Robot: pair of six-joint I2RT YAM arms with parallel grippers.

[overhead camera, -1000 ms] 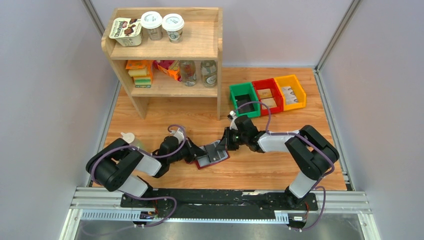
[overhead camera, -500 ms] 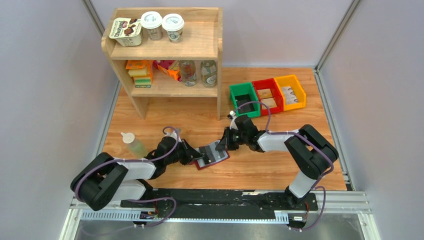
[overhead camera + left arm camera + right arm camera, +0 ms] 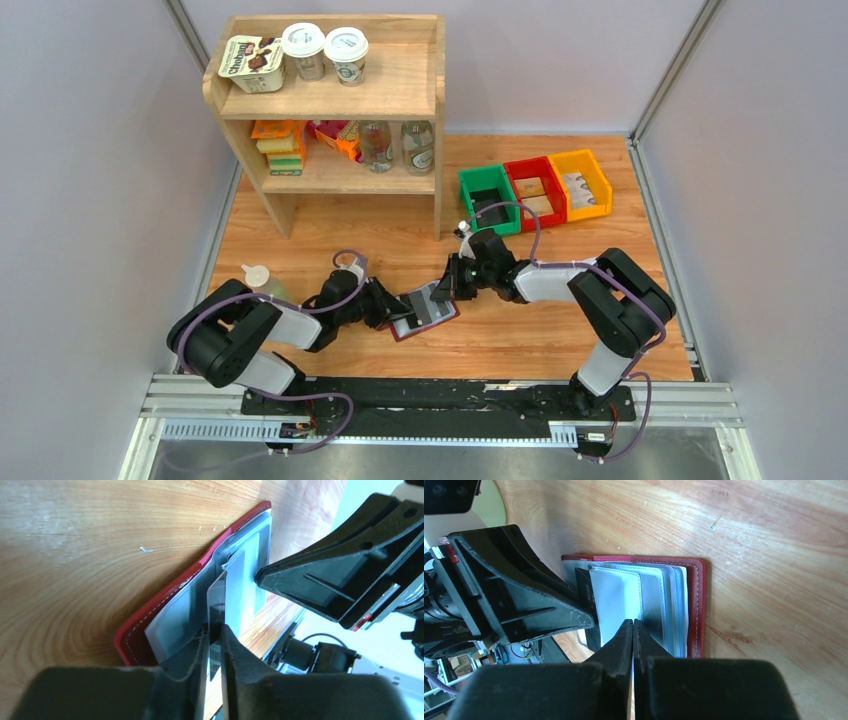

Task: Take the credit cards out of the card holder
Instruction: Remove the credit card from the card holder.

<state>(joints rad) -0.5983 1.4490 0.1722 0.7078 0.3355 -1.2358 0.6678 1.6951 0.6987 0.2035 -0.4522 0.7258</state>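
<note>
Wooden surface [image 3: 560, 345] holds the open card holder [image 3: 150, 615]. Your left jaws have just loosened around a card [image 3: 585, 594]; right jaws stay shut. Nothing is out yet.

The left arm [image 3: 290, 326] and right arm [image 3: 556, 283] share black joints, pale grey shells, purple cables.

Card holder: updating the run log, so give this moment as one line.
card holder open on table; left tool parted around an inner sheet; right tool shut, tip on sleeves
</note>
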